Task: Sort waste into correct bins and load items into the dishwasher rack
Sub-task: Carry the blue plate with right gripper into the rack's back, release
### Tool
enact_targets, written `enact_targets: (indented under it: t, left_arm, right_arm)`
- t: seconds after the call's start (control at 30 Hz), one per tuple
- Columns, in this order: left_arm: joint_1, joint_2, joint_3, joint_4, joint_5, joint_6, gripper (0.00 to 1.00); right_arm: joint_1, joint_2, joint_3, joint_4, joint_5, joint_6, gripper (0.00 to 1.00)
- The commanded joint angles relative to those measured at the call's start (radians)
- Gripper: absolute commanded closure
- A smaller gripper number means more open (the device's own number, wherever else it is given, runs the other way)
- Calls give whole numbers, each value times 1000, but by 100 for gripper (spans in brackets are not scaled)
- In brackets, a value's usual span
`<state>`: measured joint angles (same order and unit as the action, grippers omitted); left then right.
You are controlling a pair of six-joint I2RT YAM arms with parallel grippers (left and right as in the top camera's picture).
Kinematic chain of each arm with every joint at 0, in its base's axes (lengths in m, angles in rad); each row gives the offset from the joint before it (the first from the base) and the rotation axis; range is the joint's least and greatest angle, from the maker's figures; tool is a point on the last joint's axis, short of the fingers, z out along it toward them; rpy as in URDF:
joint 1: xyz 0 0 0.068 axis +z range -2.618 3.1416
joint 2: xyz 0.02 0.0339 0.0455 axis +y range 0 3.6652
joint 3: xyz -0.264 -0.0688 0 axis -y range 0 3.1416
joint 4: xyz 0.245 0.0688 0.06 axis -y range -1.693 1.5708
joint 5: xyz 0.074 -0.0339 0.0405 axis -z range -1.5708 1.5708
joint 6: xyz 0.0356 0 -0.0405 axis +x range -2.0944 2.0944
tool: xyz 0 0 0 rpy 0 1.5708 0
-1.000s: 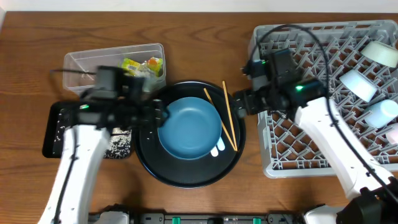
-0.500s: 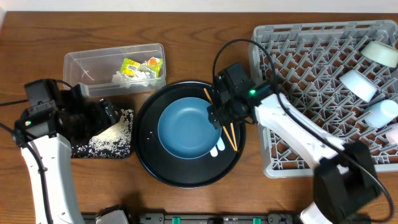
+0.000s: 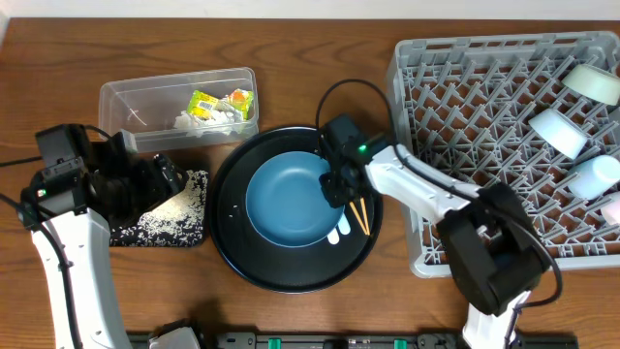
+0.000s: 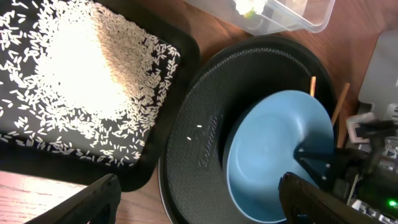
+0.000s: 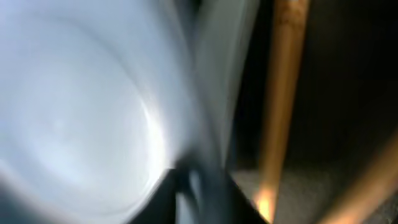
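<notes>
Done: wrappers (image 3: 208,102) and tissue (image 3: 189,118) lie in clear tub (image 3: 126,97), far left; rice (image 3: 174,208) on black tray (image 3: 126,233); cups (image 3: 560,128) in rack (image 3: 465,107), right | To do: blue bowl (image 3: 286,199), chopsticks (image 3: 359,215), two white utensils sit on round tray (image 3: 232,242), centre | left gripper (image 4: 199,186) spread, empty, by black tray | right gripper (image 3: 339,189) at the bowl's right rim beside chopsticks; cannot tell whether it pinches

Round black tray (image 3: 231,235) on a brown wooden table (image 3: 310,87)
The tray lies flat at lower centre of the overhead frame, faint embossed lettering on its floor; the wood grain runs left to right.
</notes>
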<state>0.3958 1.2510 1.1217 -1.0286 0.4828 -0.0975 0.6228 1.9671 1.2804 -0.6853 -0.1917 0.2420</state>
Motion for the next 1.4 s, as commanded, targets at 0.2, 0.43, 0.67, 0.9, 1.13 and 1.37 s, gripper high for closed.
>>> enact_targets:
  t: [0.2, 0.43, 0.67, 0.9, 1.13, 1.37]
  left_arm:
    - [4, 4, 23, -4, -8, 5, 18]
    - [4, 4, 23, -4, -8, 5, 18]
    - [4, 4, 23, -4, -8, -14, 17]
    - [4, 4, 23, -4, -8, -14, 17]
    - [4, 4, 23, -4, -8, -14, 17]
    - [4, 4, 23, -7, -8, -14, 17]
  right_arm:
    - [-13, -61, 50, -26, 69, 34, 99]
    - [-100, -239, 180, -83, 294, -16, 99]
    - [-232, -365, 254, -17, 668, -67, 99]
    - [-387, -369, 254, 211, 993, -306, 99]
    - [-518, -324, 254, 380, 1211, -403, 99]
    - [-613, -215, 254, 480, 1390, -540, 99]
